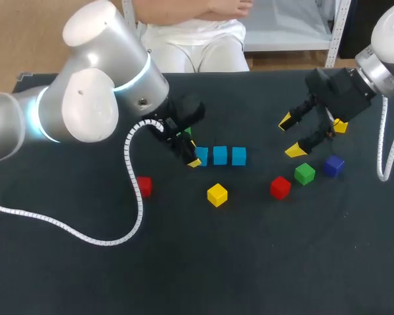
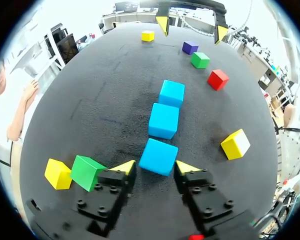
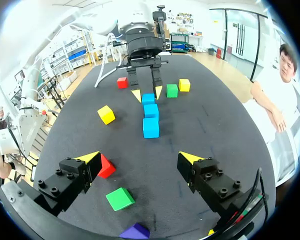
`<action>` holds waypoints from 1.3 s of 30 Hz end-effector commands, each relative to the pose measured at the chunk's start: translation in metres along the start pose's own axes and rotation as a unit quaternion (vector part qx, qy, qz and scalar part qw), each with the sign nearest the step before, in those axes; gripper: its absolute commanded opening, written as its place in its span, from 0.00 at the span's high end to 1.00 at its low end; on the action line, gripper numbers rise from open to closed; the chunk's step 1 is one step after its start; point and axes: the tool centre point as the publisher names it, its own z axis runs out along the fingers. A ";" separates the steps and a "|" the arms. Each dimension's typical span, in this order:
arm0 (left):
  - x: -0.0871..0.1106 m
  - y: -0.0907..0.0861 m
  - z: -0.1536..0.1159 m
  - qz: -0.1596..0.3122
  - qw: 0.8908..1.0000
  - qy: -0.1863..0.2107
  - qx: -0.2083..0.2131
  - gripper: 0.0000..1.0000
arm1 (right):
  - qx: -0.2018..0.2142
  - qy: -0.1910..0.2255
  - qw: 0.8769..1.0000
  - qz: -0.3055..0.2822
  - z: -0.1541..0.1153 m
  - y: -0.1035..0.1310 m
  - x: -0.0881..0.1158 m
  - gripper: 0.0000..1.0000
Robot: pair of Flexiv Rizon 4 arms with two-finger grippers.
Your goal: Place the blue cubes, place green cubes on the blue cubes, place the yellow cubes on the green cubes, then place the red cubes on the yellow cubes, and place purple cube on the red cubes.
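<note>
Right now the three blue cubes (image 1: pixel 220 155) lie in a tight row mid-table. The left gripper (image 2: pixel 155 167) straddles the end cube, jaws narrowly apart and seemingly not pinching it. It should lift straight up, so the row isn't nudged. The right gripper (image 1: pixel 290 136) hangs wide open near a green cube (image 1: pixel 305 173), well placed to stack it.
</note>
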 end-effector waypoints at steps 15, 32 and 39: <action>0.005 -0.006 -0.018 0.014 0.999 -0.026 -0.018 0.00 | 0.001 -0.001 1.000 -0.001 0.000 0.001 0.000 0.00; 0.034 -0.034 -0.059 0.005 0.995 -0.085 -0.058 0.00 | 0.001 -0.001 1.000 -0.001 0.000 0.001 0.000 0.00; 0.032 -0.035 -0.059 0.016 0.994 -0.092 -0.051 0.00 | 0.001 -0.001 1.000 -0.001 0.000 0.001 0.000 0.00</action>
